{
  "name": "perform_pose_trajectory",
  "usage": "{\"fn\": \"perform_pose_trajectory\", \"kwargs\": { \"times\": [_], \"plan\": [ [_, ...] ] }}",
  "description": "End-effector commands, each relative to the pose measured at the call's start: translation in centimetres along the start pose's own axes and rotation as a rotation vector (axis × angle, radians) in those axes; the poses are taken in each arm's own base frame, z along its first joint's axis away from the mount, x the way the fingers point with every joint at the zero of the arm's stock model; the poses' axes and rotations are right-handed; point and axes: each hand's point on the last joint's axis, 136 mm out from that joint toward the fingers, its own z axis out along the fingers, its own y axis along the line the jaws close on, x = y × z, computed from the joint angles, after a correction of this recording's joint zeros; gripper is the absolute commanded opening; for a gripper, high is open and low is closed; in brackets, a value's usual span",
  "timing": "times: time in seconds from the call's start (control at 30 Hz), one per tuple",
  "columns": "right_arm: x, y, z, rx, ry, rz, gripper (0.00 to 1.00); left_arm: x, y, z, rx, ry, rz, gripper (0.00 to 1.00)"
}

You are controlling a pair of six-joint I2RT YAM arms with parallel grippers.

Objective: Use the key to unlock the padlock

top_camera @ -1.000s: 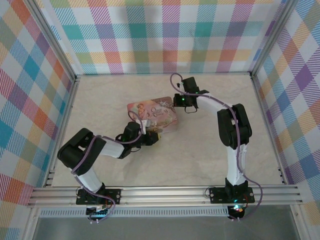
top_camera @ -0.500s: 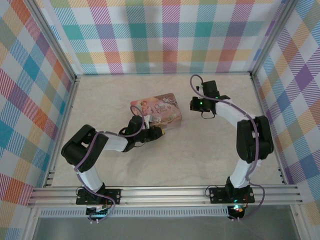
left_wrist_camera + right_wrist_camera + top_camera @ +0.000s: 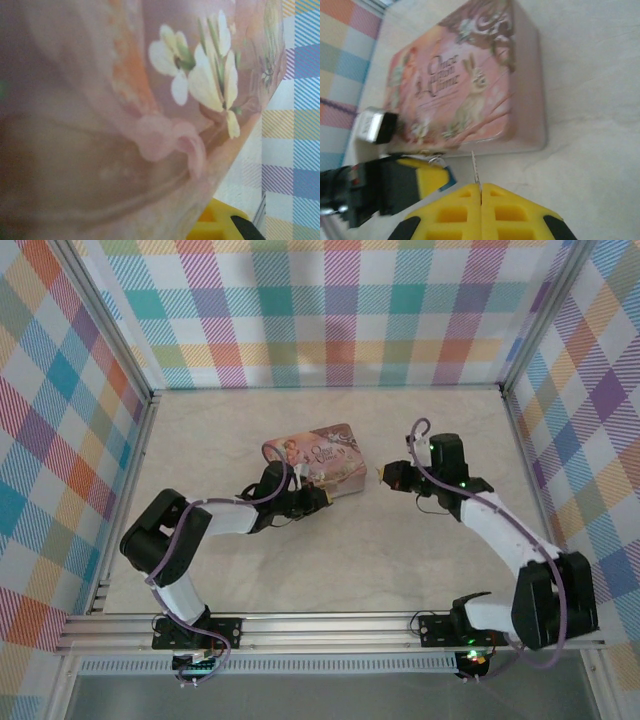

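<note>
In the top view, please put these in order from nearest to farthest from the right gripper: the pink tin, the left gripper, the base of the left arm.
1. Pink tin, just left of the right gripper.
2. Left gripper, further left at the tin's near edge.
3. Left arm base, far off at the near left edge.

Pink tin (image 3: pixel 100 125) close up (white flowers); yellow pincer fingertip (image 3: pixel 212 226) lower right.

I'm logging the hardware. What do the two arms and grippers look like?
The left arm and right arm have white links, black joints and purple cables alongside. The right gripper has yellow fingers with cut-out pockets and black patches; the left gripper shows yellow.
</note>
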Motion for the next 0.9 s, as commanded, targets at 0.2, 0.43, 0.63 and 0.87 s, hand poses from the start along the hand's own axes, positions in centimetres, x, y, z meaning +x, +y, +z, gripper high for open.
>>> {"fn": "perform_pose_trajectory", "kwargs": {
  "times": [0.2, 0.43, 0.63, 0.87],
  "plan": [
    [1.9, 3.4, -2.9, -0.203, -0.045, 0.071, 0.0, -1.2, -5.0, -1.4, 0.118, 0.024, -0.028, 0.04],
    [2.6, 5.5, -4.9, -0.306, -0.072, 0.094, 0.0, -1.4, -5.6, -1.9, 0.128, 0.016, -0.023, 0.04],
    [2.5, 7.0, -6.3, -0.38, -0.108, 0.083, 0.0, -1.4, -5.5, -2.1, 0.128, 0.008, -0.019, 0.04],
    [2.1, 7.7, -7.0, -0.404, -0.133, 0.069, 0.0, -1.3, -5.4, -2.1, 0.13, 0.009, -0.022, 0.05]
  ]
}}
